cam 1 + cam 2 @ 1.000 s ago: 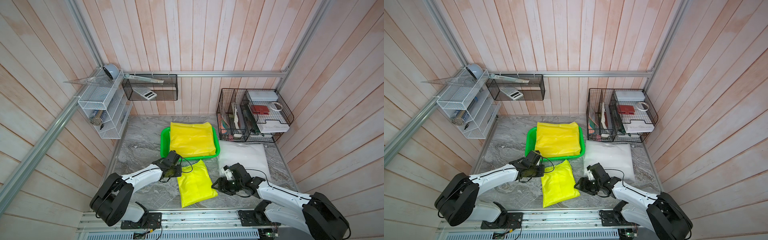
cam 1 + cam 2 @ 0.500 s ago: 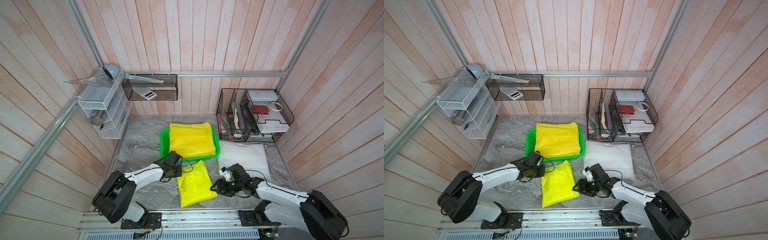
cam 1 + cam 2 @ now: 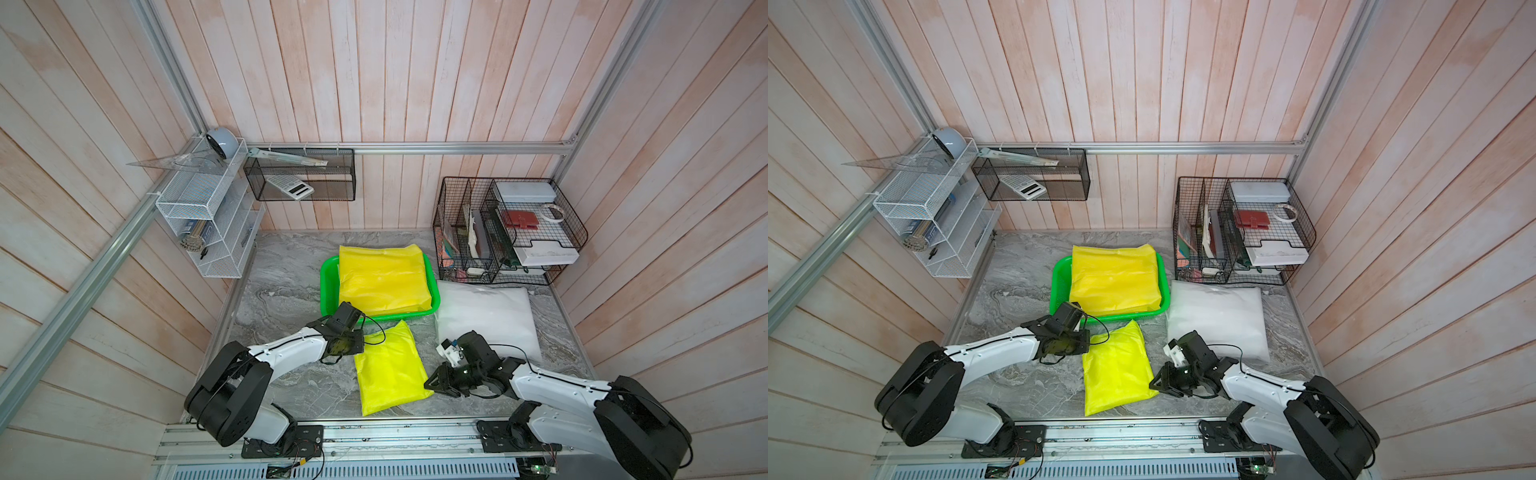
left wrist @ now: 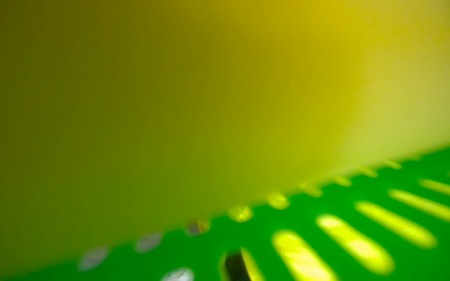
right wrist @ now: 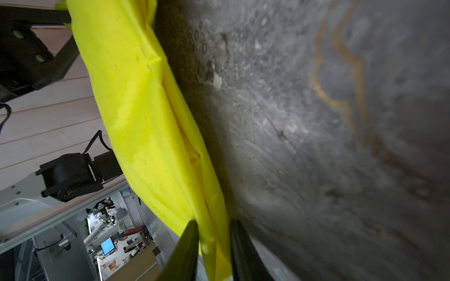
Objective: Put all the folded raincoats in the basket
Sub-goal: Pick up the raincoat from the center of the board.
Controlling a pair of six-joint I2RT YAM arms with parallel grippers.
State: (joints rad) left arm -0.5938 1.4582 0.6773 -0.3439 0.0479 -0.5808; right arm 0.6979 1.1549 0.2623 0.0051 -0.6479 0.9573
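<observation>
Closing on the near right edge of the folded raincoat (image 3: 388,370), the right claw (image 5: 214,227) has its fingers (image 5: 190,243) either side of the yellow fabric. The left claw (image 3: 356,348) is closed at the coat's far left corner; can't tell if it's got any fabric. The coat lies on the counter (image 3: 291,282), just in front of the basket (image 3: 328,286), not in it. The basket holds a bigger yellow coat (image 3: 382,278). A white pillow (image 3: 486,320) lies right of both.

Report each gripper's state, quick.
Left gripper: shut, at a corner of the folded raincoat; grip hidden.
Right gripper: closing on the folded raincoat's edge.
</observation>
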